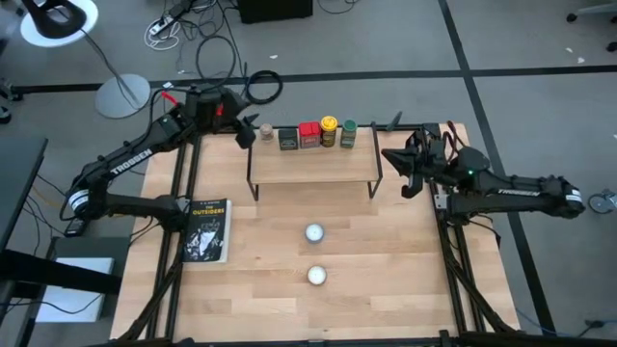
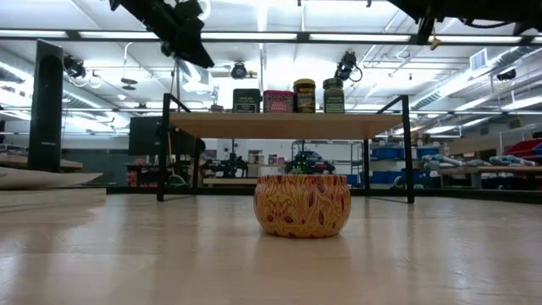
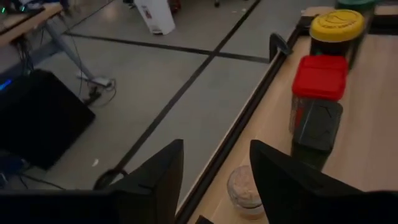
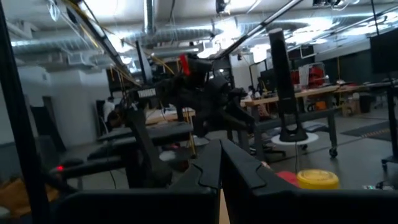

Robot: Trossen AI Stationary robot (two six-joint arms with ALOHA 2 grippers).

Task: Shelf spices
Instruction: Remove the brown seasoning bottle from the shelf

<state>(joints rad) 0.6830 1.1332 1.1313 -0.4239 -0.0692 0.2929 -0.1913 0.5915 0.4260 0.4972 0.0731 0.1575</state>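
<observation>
**Q:** Where is the left gripper [image 1: 250, 131], and what is its state?

**A:** It hangs just off the shelf's [image 1: 313, 164] left end, beside the tan jar [image 1: 266, 131]. In the left wrist view its two dark fingers [image 3: 155, 180] stand well apart with nothing between them; the jar sits just beyond the gap, at the plank's edge.

**Q:** And the right gripper [image 1: 403, 170]?

**A:** It is off the shelf's right end, above the table [image 1: 386, 260]. In the right wrist view its fingers [image 4: 205, 171] meet edge to edge, closed on nothing.

**Q:** Where are the spices?

**A:** All five stand in a row along the shelf's far edge. From the left: the tan jar, the dark square tin [image 1: 287, 138], the red box [image 1: 308, 134], the yellow-lidded jar [image 1: 329, 130] and the green-lidded jar [image 1: 348, 133]. The low view shows four of them on top of the plank, raised on black legs.

**Q:** What else is on the table?

**A:** Two white round objects lie in front of the shelf, one [image 1: 313, 232] nearer it, the other [image 1: 316, 276] toward the front edge. A book [image 1: 208, 230] lies flat near the left side.
</observation>
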